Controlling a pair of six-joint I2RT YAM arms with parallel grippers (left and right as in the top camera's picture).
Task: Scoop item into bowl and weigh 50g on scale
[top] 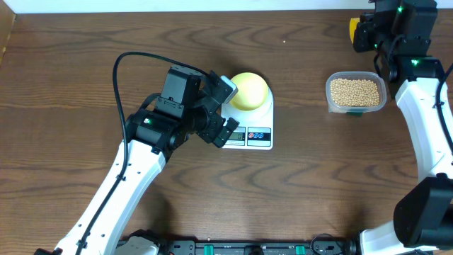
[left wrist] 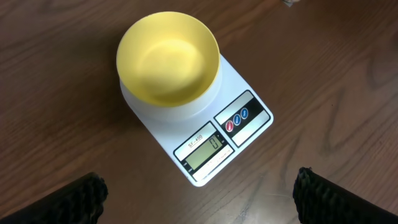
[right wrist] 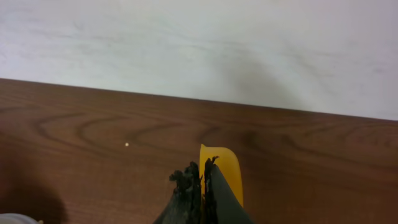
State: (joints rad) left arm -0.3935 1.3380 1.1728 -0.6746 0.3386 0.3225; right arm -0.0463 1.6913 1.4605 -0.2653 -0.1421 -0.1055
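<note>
The pale yellow bowl [left wrist: 168,59] stands empty on the white scale [left wrist: 249,93], whose display end faces my left gripper. In the overhead view the bowl [top: 249,91] sits on the scale [top: 263,113] at mid-table. My left gripper [left wrist: 199,205] hovers just left of the scale, open, with nothing between its fingers [left wrist: 65,202]. The beans [top: 355,91] fill a clear tub to the right. My right gripper [right wrist: 203,167] is at the far right back of the table, shut on a yellow scoop [right wrist: 225,171], also seen from overhead as the scoop [top: 352,28].
The clear plastic tub [top: 330,99] stands right of the scale, below my right arm [top: 417,106]. A pale wall [right wrist: 199,50] runs behind the table's back edge. My left arm [top: 134,170] reaches in from the front left.
</note>
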